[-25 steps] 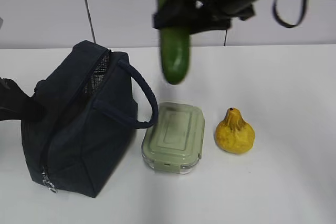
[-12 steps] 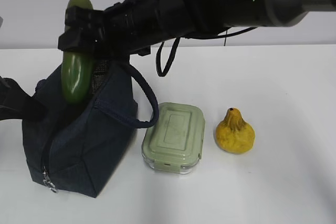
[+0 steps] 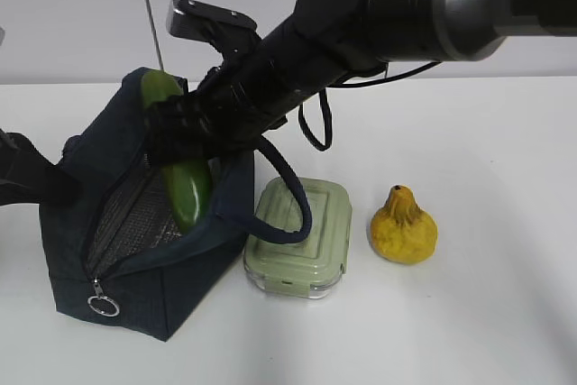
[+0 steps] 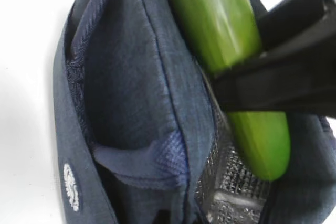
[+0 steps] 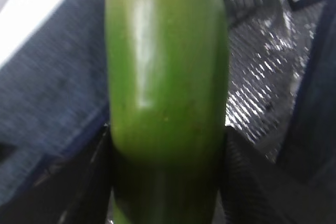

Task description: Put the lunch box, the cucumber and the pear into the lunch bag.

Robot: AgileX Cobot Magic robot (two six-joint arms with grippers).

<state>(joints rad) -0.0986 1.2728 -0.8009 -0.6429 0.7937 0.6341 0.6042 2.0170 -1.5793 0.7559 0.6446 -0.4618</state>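
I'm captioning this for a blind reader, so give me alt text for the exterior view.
The right gripper lowers a dark green cucumber into the open navy lunch bag on a white table. Beside the bag sit a green-lidded lunch box and a yellow pear.

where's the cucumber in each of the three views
Exterior view: the cucumber is left of centre, tilted, its lower end inside the open lunch bag, held by the right gripper.
Left wrist view: upper right, running down to lower right, crossed by the dark jaws.
Right wrist view: fills the centre, top to bottom.
Shared landmark: the bag's silvery mesh lining, beside the cucumber in all three.
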